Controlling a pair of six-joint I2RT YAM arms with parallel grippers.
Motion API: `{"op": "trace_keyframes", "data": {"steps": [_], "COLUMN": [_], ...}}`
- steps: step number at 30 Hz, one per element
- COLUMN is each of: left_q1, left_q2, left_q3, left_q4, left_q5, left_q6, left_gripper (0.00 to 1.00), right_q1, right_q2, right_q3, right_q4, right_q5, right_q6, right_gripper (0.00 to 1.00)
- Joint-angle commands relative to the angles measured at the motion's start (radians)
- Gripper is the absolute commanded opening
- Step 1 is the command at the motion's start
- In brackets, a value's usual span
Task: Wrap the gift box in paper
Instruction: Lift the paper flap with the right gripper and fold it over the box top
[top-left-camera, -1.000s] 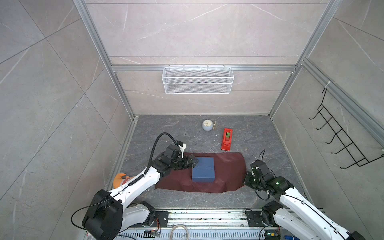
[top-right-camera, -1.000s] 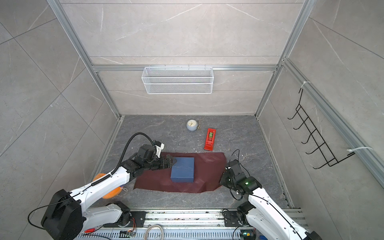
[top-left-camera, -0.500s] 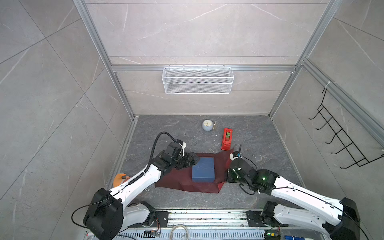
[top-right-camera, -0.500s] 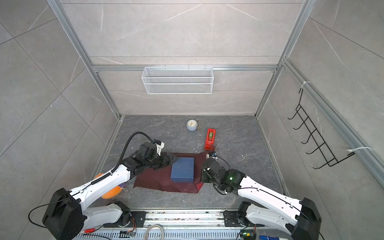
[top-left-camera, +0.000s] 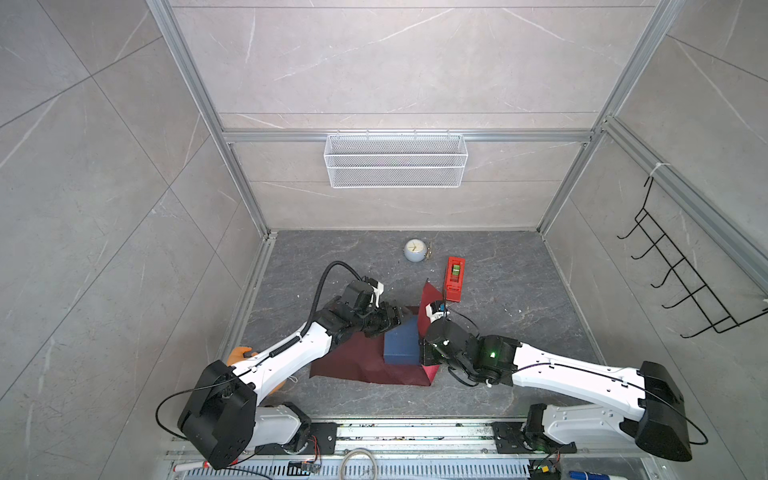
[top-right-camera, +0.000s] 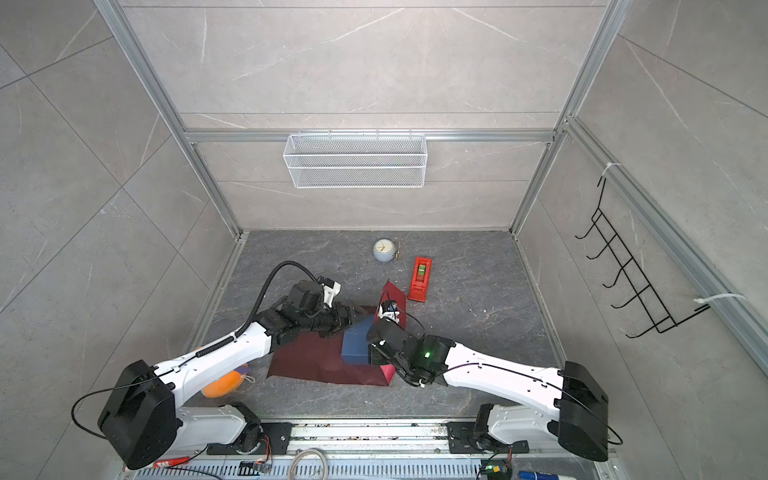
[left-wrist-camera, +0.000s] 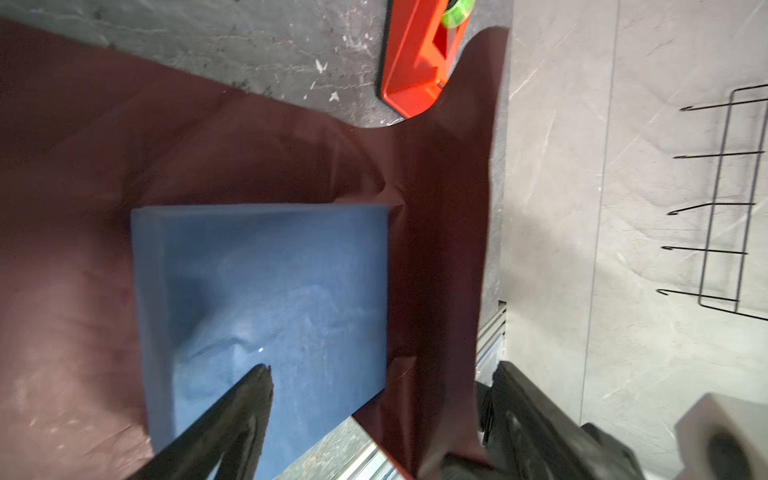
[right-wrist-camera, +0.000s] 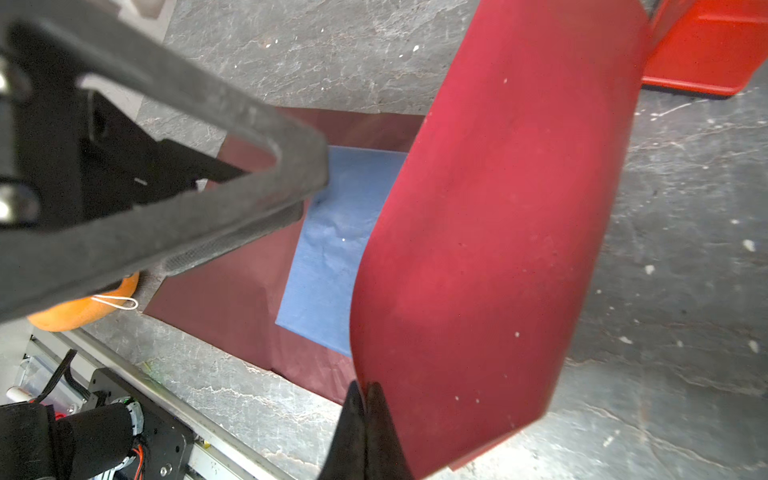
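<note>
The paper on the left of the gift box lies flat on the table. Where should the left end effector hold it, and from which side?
Best take the paper at its free left edge, near the front corner, coming low from the left. The sheet lies flat, so only the edge offers the open left end effector something to pinch. The gift box pins the middle.

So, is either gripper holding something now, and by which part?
The right gripper is shut on the paper, at the edge of its raised flap. The left gripper is open above the gift box, holding nothing.
</note>
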Motion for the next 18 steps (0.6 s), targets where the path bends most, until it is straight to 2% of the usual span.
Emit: {"op": "trace_keyframes", "data": {"steps": [1, 5, 9, 18], "left_q1": [-0.013, -0.043, -0.058, -0.075], "left_q2": [0.032, 0.105, 0.161, 0.220], "left_q3": [0.055, 0.111, 0.167, 0.238], "left_q4": [0.074, 0.049, -0.004, -0.123], "left_q5": [0.041, 0.047, 0.036, 0.000], "left_q6": [-0.040, -0.019, 0.030, 0.127], "left_gripper": [0.83, 0.74, 0.61, 0.34], "right_q1": [0.011, 0.018, 0.021, 0.024], "right_q2": [0.015, 0.031, 0.044, 0.054], "right_q3": [0.019, 0.015, 0.015, 0.009], "right_q4": [0.038, 0.062, 0.072, 0.068], "right_q5": [0.016, 0.005, -0.001, 0.003], "right_q6": [0.003, 0.007, 0.009, 0.007], "right_gripper": [0.05, 0.05, 0.05, 0.07]}}
